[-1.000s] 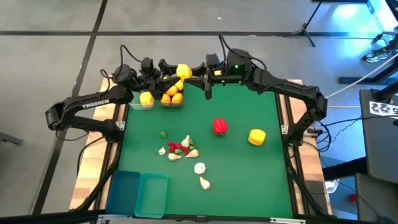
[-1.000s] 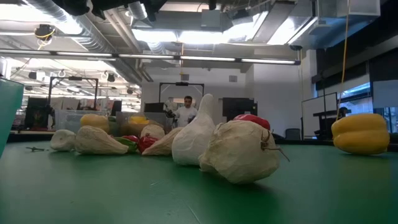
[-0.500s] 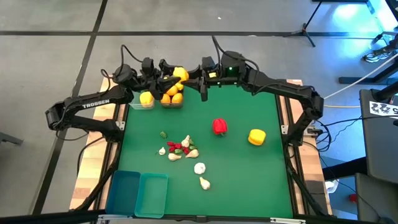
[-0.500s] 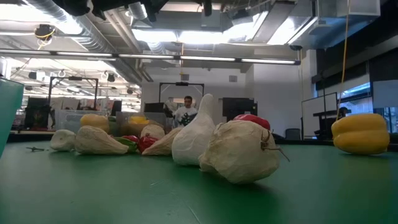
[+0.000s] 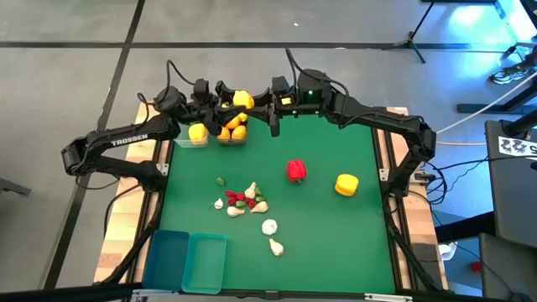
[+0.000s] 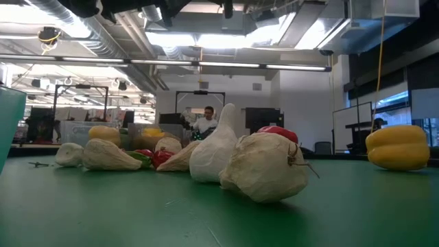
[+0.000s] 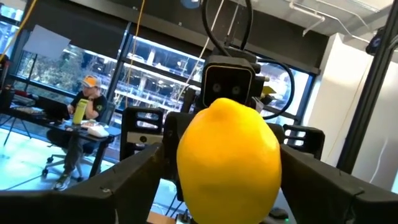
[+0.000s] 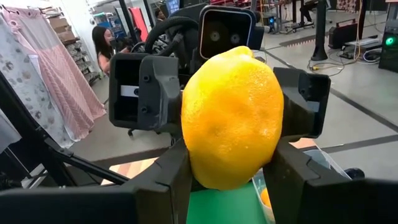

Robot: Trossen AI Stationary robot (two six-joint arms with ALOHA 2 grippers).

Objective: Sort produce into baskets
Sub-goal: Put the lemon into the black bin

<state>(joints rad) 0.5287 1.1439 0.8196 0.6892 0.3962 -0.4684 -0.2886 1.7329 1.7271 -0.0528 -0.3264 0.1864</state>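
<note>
Left pincer (image 5: pixel 237 104) grips lemon (image 5: pixel 243 100) above fruit-filled bins (image 5: pixel 220 132).

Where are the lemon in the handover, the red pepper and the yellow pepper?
lemon (image 8: pixel 231 118), right wrist view, middle of its peel.
red pepper (image 5: pixel 296 171), high view, centre of its body.
yellow pepper (image 5: pixel 346 184), high view, centre of its top.

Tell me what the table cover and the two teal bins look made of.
Table cover: likely felt or a fabric mat, since it is matte green with no glare. Teal bins: probably translucent plastic, smooth-walled, with the surface beneath showing faintly through.
</note>
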